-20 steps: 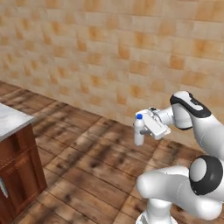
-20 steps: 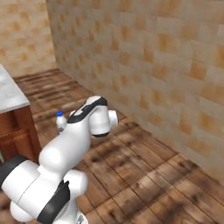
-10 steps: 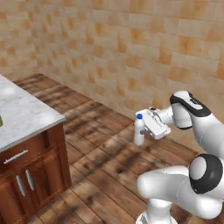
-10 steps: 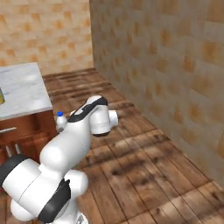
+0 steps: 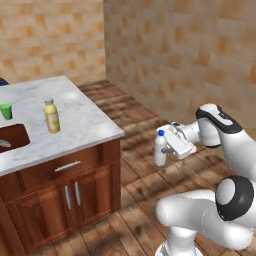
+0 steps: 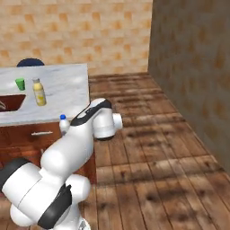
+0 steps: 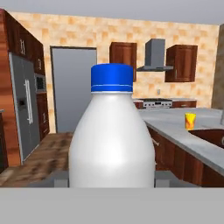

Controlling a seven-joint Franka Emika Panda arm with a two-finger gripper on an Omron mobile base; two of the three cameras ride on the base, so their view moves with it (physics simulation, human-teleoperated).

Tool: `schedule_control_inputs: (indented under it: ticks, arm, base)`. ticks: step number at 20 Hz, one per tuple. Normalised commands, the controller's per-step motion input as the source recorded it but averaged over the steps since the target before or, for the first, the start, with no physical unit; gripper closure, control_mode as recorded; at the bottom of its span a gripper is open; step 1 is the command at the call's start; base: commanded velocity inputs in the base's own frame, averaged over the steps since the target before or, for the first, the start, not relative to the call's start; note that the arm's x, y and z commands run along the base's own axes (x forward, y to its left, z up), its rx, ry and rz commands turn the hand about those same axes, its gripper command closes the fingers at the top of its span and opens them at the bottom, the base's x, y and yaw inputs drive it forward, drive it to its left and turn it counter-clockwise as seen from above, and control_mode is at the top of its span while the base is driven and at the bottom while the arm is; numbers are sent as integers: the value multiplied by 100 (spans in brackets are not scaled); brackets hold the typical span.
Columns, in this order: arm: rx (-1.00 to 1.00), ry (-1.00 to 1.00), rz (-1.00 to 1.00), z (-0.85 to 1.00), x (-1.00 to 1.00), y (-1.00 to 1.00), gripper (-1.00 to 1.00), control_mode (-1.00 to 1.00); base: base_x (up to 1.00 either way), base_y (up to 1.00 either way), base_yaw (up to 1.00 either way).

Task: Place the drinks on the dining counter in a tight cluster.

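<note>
On my left I see the dining counter (image 5: 85, 120) with the green cup (image 5: 6, 110) and the yellow juice bottle (image 5: 51, 116) standing beside its sink (image 5: 12, 138). To the right, my gripper (image 5: 167, 145) grasps the white bottle (image 5: 160, 148), upright above the wooden floor (image 5: 145, 175), off the counter's corner.

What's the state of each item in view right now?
gripper: shut on the white bottle, out over the floor.
white bottle: upright, blue cap on, held off the counter.
yellow juice bottle: upright on the dining counter, capped.
green cup: upright on the counter.
cabinet doors: closed.
</note>
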Motion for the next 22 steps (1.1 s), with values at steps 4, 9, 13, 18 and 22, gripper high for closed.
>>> schedule_control_inputs:
  ticks: [4, 9, 13, 18, 22]
  arm:
    - [0, 0, 0, 0, 0, 0, 100, 100]
    - [0, 0, 0, 0, 0, 0, 100, 100]
    - [0, 0, 0, 0, 0, 0, 100, 100]
    - [0, 0, 0, 0, 0, 0, 100, 100]
    - [0, 0, 0, 0, 0, 0, 100, 100]
  base:
    - [60, 0, 49]
    - [67, 0, 34]
    - [56, -9, 24]
    - [55, -1, 20]
    - [54, -11, 16]
